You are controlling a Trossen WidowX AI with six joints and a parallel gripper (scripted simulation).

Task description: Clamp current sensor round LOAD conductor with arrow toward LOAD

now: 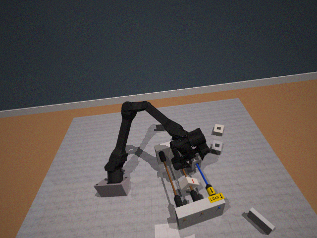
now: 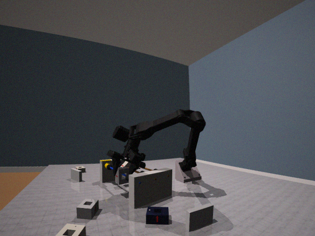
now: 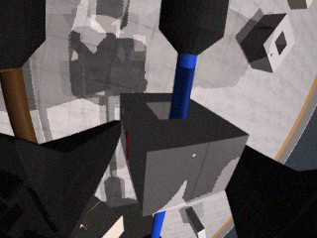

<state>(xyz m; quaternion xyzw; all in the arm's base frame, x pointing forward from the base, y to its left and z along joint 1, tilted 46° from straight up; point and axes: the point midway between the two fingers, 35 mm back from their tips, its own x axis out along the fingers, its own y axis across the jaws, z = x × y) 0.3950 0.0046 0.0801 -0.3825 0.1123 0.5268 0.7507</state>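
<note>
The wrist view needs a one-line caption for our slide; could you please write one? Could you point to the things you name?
The hand grips a grey sensor [image 3: 173,164] around the blue conductor [image 3: 182,89].

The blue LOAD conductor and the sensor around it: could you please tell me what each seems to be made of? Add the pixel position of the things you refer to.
The blue LOAD conductor [image 1: 202,174] [image 3: 182,94] looks like smooth, slightly glossy plastic insulation, judging by its even colour; its core is hidden. The sensor [image 3: 195,169] seems to be matte, rigid grey plastic, given its flat faces and crisp edges, though painted metal is possible.
</note>
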